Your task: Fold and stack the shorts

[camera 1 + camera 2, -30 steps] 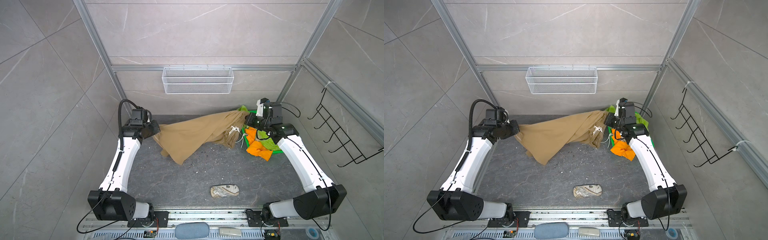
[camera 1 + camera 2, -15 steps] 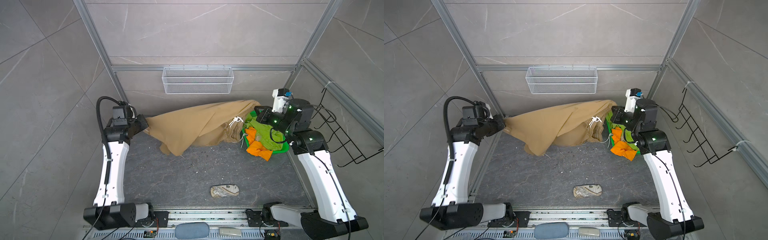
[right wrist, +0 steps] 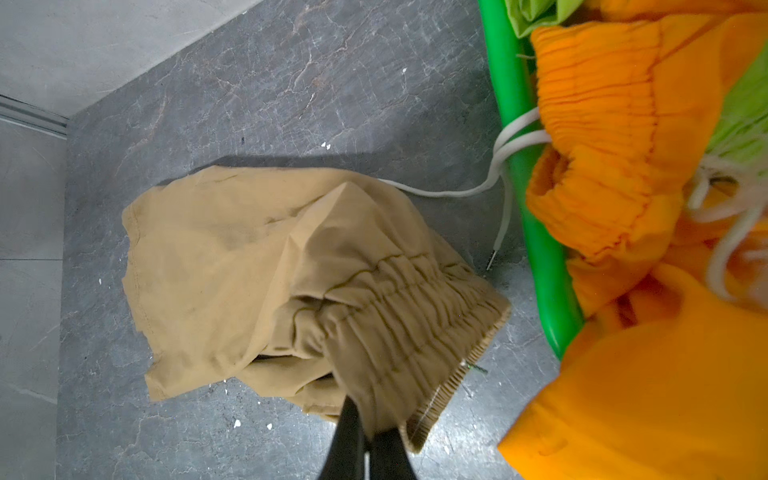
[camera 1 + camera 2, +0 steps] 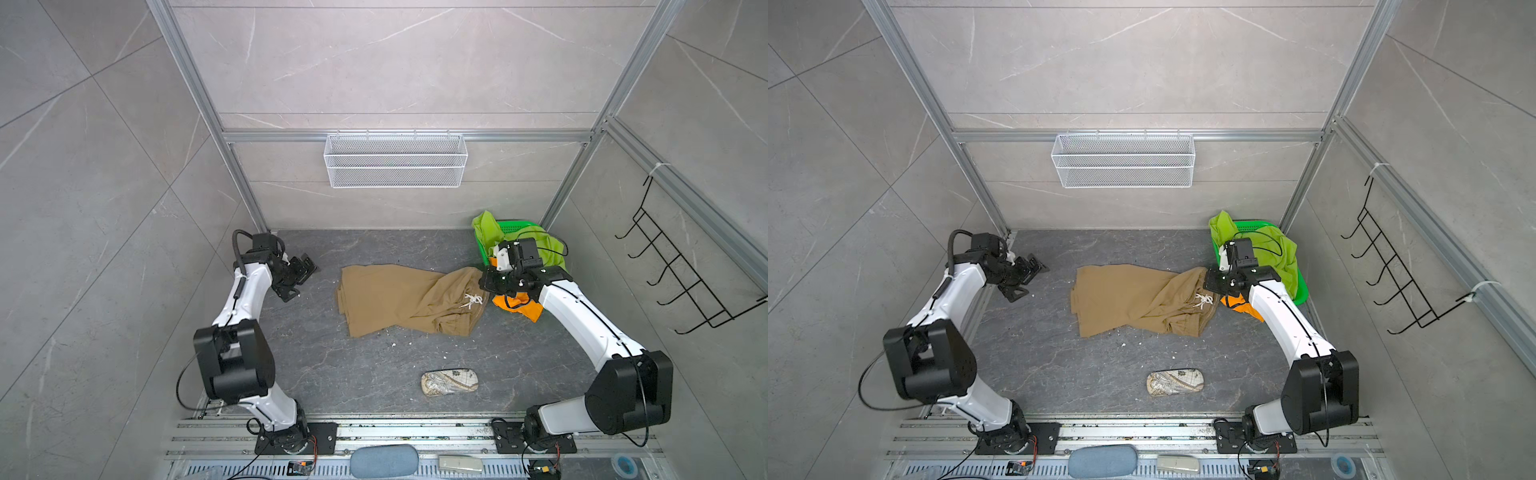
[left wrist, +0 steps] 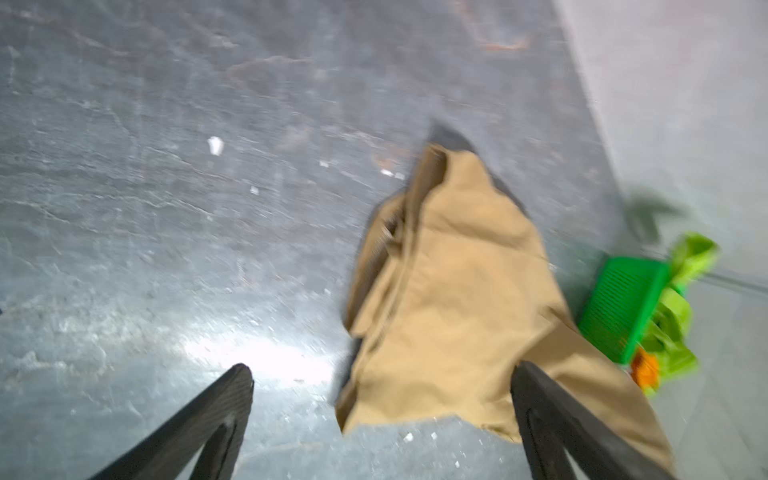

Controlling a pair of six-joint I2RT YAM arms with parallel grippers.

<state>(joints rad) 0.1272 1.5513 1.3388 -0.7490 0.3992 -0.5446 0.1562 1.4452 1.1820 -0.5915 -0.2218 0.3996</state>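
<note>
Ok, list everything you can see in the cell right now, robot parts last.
tan shorts: one, khaki, crumpled mid-table
lime green shorts: one, lime, draped over the basket's rim
orange shorts: one, bright orange, spilling over the basket's near edge
basket: one, green plastic, far right corner
pouch: one, patterned beige, front of table
wire shelf: one, white, on back wall
hook rack: one, black, on right wall
table: one, dark grey, under everything
left tool: one, black, open and empty, left of the tan shorts, apart from them
right tool: one, black, shut on the tan shorts' waistband
</note>
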